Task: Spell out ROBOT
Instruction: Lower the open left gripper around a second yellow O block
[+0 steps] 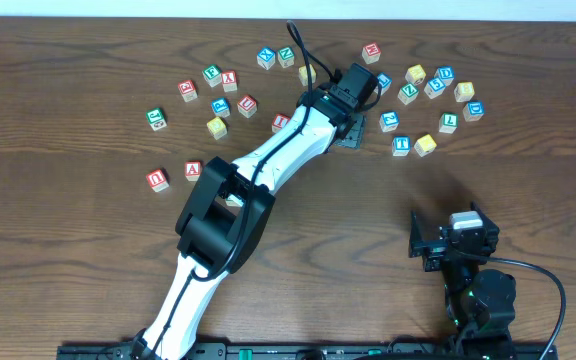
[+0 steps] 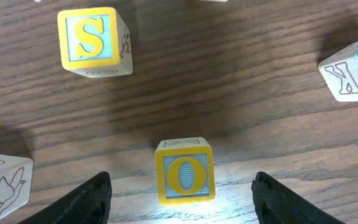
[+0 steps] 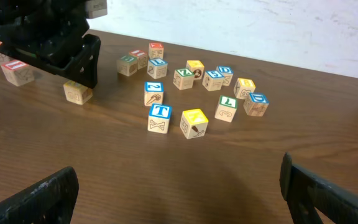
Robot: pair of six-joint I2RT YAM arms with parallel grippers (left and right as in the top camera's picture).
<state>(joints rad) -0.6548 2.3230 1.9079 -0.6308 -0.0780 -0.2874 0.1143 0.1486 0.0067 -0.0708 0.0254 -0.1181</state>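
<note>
A yellow-framed O block (image 2: pixel 185 171) stands on the table between the two fingers of my left gripper (image 2: pixel 182 210), which is open with a gap on each side. In the overhead view the left gripper (image 1: pixel 347 132) reaches into the scattered letter blocks and hides the O block. A yellow S block (image 2: pixel 94 42) lies beyond it and a blue K block (image 2: pixel 352 70) to the right. A blue T block (image 1: pixel 400 144) shows in the right wrist view too (image 3: pixel 160 118). My right gripper (image 3: pixel 179 186) is open and empty over bare table, at the front right (image 1: pixel 430 245).
Letter blocks are scattered across the far half of the table: a cluster at right (image 1: pixel 438 85) and a looser spread at left (image 1: pixel 203 95). A block with a bird picture (image 2: pixel 2 186) sits just left of the left gripper's finger.
</note>
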